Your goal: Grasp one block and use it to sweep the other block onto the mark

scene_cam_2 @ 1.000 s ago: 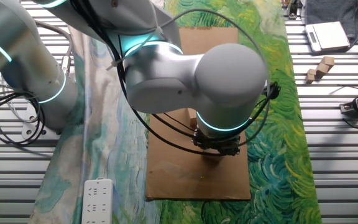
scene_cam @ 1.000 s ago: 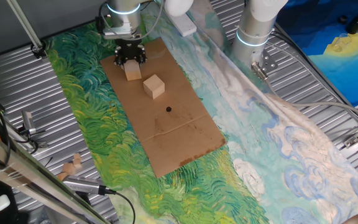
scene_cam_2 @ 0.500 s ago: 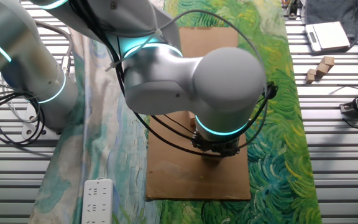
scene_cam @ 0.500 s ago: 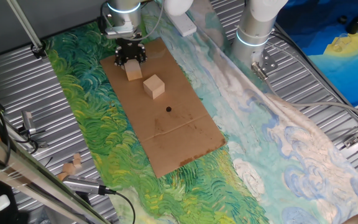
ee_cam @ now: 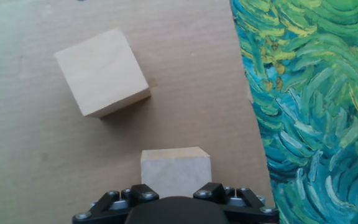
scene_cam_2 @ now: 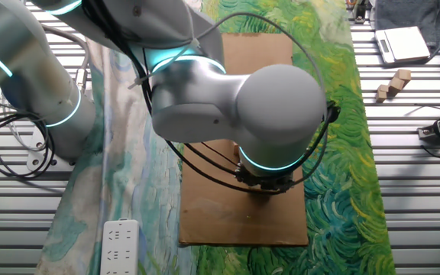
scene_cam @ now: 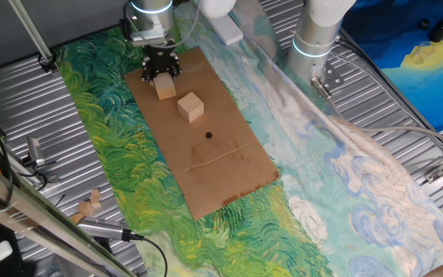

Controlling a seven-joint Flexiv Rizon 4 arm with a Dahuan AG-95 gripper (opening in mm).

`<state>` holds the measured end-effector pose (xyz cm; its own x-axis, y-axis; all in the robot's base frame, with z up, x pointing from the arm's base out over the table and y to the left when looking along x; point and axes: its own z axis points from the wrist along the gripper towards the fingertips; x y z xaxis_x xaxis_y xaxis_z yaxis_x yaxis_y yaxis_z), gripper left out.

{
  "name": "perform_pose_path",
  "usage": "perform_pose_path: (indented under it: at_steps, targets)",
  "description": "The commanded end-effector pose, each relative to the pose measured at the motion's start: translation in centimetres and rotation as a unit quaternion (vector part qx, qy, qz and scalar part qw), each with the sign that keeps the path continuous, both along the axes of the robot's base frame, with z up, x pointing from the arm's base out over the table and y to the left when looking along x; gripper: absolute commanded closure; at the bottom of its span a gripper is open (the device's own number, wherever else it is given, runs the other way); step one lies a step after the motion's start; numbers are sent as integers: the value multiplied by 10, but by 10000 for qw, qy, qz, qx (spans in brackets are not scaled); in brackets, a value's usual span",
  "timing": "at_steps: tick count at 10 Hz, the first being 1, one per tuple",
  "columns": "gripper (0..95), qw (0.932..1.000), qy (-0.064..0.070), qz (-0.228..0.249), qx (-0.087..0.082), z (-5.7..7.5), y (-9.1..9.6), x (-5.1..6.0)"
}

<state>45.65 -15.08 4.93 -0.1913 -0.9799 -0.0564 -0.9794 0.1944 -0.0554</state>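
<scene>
In one fixed view my gripper point(scene_cam: 162, 75) stands at the far end of the brown cardboard sheet point(scene_cam: 229, 165), shut on a pale wooden block point(scene_cam: 165, 88). The other wooden block point(scene_cam: 191, 107) lies just in front of it, turned at an angle. The mark point(scene_cam: 208, 135), a tiny black dot, is farther along the sheet beyond that block. In the hand view the held block point(ee_cam: 176, 172) sits between my jaws at the bottom, and the loose block point(ee_cam: 102, 72) lies apart, up and to the left. In the other fixed view my arm point(scene_cam_2: 235, 99) hides both blocks.
The cardboard lies on a green and blue painted cloth point(scene_cam: 114, 146). A white power strip point(scene_cam_2: 119, 244) is at the near cloth edge. Small wooden pieces point(scene_cam: 89, 205) lie on the metal table. A second arm's base point(scene_cam: 314, 38) stands at the back.
My hand has not moved. The loose block and the mark have not moved.
</scene>
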Motion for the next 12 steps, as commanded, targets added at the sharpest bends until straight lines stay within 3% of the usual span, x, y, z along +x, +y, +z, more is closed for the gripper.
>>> perform_pose_path:
  at_steps: [1, 4, 10, 12]
  targets:
    - [950, 9999, 119, -70, -9, 11, 3, -5]
    - [950, 9998, 193, -70, 80, 21, 9, -11]
    - [950, 9997, 210, -107, 105, 16, 19, -18]
    - [950, 9996, 211, -157, 75, 15, 32, -18]
